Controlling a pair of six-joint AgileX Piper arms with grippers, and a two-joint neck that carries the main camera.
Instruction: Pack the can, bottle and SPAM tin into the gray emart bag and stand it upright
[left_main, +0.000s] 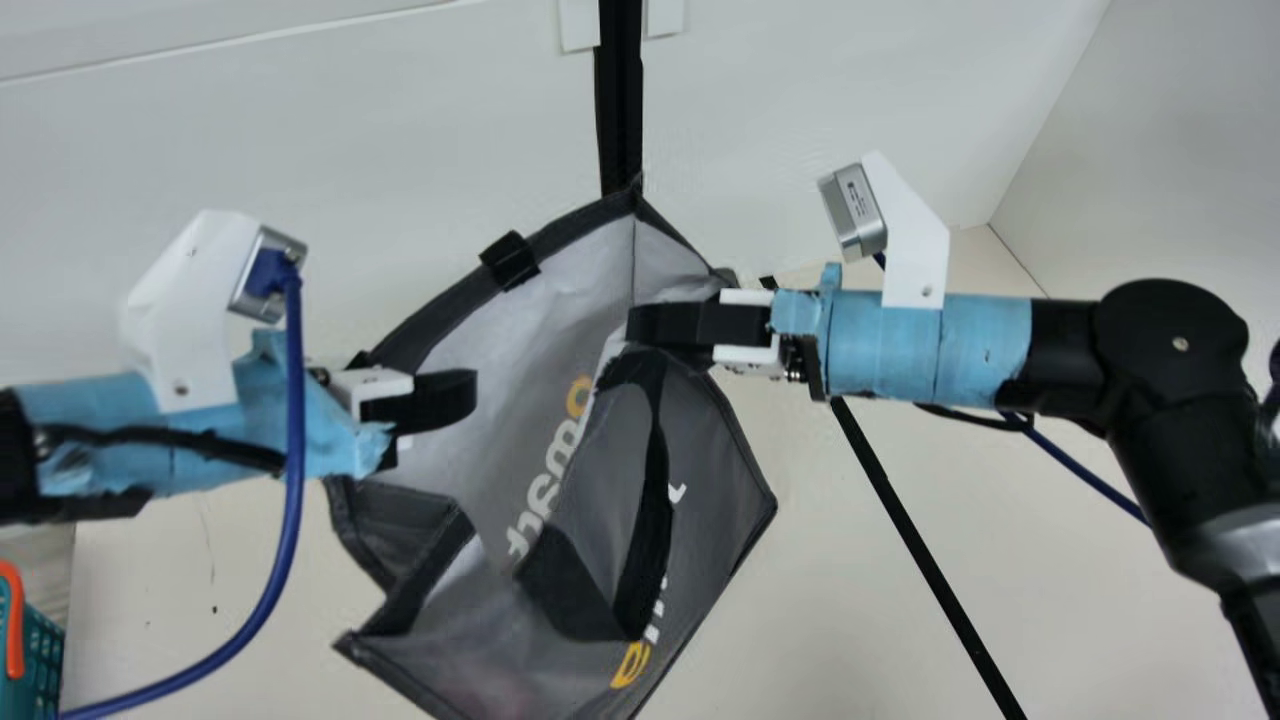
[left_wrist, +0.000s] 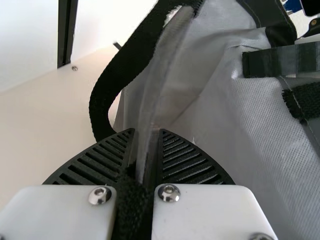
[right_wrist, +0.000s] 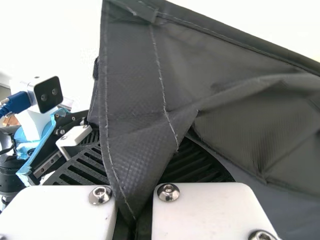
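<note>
From my remote seat I am holding the gray emart bag (left_main: 720, 450) by two places of its rim. My left gripper (left_wrist: 147, 132) is pressing its fingers together on the bag's cloth, and my right gripper (left_main: 637, 325) is also clamping the bag, at a folded corner of the upper edge. The bag is hanging askew between the arms above the table (left_main: 900, 620), its mouth is gaping toward the neck camera, and one black handle (left_main: 655, 480) is drooping over the outer panel.

About the packing I am staying careful: a faint reddish patch (left_main: 490, 692) is showing low on the bag, but I am not managing to tell whether the can, the bottle and the SPAM tin are lying inside. I am judging that the work is nearing its last part, the standing. The bag is still needing to be straightened, settled on its base and released from both grippers.
</note>
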